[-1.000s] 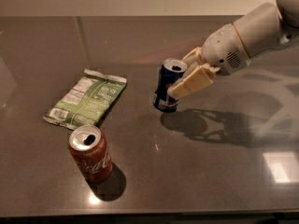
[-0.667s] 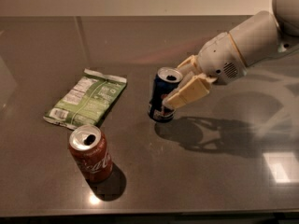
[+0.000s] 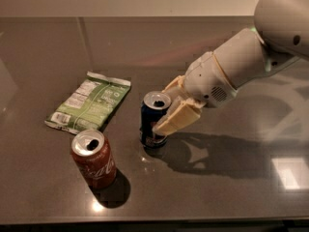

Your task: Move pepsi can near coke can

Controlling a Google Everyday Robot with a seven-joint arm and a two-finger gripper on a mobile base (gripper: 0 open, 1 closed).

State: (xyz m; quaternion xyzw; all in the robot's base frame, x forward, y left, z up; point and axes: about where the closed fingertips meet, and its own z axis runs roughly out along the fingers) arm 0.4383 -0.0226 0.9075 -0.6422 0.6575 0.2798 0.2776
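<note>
Green snack bag [image 3: 89, 108] lies flat, left of centre, on the grey table [image 3: 231, 197]. Coke can [image 3: 94, 159] stands upright at lower left, just below the bag. Pepsi can [image 3: 150, 122] stands upright at centre, near the coke can but not touching it. Gripper [image 3: 163, 109] reaches in from upper right, fingers clamped on the pepsi can, one each side.

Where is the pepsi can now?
Camera view: the pepsi can is held in the jaws of the gripper, right of the green bag, up-right of the coke can.
</note>
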